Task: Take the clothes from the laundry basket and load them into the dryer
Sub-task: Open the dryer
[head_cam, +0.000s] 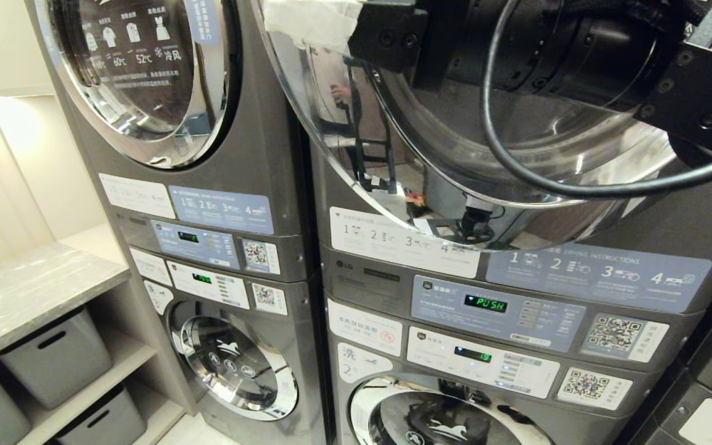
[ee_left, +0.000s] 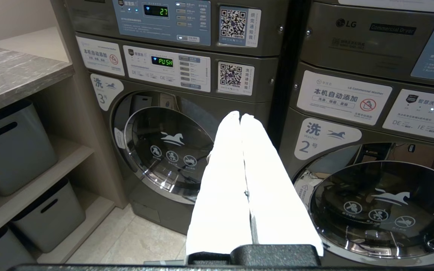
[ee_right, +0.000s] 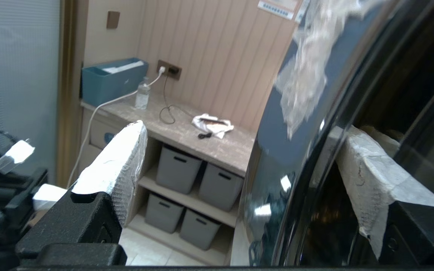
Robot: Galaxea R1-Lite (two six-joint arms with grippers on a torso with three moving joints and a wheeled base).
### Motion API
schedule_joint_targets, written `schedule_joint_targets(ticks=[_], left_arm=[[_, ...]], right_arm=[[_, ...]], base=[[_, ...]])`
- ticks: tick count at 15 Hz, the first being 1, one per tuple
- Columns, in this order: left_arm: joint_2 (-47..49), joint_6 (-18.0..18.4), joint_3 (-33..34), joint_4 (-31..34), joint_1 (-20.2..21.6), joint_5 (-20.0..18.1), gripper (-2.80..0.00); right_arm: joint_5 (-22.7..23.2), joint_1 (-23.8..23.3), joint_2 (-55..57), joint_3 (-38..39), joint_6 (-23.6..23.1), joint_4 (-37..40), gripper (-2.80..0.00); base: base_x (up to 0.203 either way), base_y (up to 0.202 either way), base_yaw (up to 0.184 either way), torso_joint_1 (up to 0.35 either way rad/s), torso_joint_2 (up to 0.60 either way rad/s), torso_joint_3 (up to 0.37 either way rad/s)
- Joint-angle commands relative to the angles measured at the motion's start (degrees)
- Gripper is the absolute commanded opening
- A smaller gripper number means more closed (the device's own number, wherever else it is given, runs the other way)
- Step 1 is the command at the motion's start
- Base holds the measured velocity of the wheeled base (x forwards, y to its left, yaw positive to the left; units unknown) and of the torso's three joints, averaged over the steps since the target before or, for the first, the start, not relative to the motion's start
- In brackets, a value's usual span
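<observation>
Right pincer (ee_right: 239, 150), fingers spread wide, straddles the swung-open dryer door (ee_right: 288, 180) edge; left pincer (ee_left: 240, 116) pressed together, low before the washers (ee_left: 171, 150)

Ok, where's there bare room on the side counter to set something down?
The counter's end nearest the machines, between the white cloth and the dryer door, is bare. Farther back it is crowded: blue box, bottle, cables. The shelves below are filled with grey bins. The right pincer, open, sits at the door's edge.
</observation>
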Motion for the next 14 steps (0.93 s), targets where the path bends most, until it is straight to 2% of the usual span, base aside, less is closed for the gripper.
schedule_joint_targets(ticks=[1,4,7,9,12,14], left_arm=[[-0.02,0.0,0.0,-0.01,0.0,0.05,-2.8],[-0.02,0.0,0.0,-0.01,0.0,0.05,-2.8],[-0.02,-0.06,0.0,-0.08,0.08,0.05,-2.8],[-0.02,-0.09,0.0,-0.09,0.0,0.05,-2.8],[-0.02,-0.27,0.0,-0.09,0.0,0.05,-2.8],[-0.02,-0.27,0.0,-0.09,0.0,0.05,-2.8]], right_arm=[[0.41,0.04,-4.74,4.39,0.02,-0.2,0.0],[-0.98,-1.06,-13.31,12.4,1.91,-0.37,0.0],[-4.28,-2.23,-21.5,17.39,7.08,-0.29,0.0],[-13.45,-2.39,-24.0,18.24,9.33,0.07,0.0],[-31.52,-2.42,-27.05,18.51,12.68,0.36,0.0],[-36.78,-2.75,-31.07,19.2,14.19,2.76,0.0]], base=[[0.0,0.0,0.0,0.0,0.0,0.0],[0.0,0.0,0.0,0.0,0.0,0.0],[0.0,0.0,0.0,0.0,0.0,0.0],[0.0,0.0,0.0,0.0,0.0,0.0],[0.0,0.0,0.0,0.0,0.0,0.0],[0.0,0.0,0.0,0.0,0.0,0.0]])
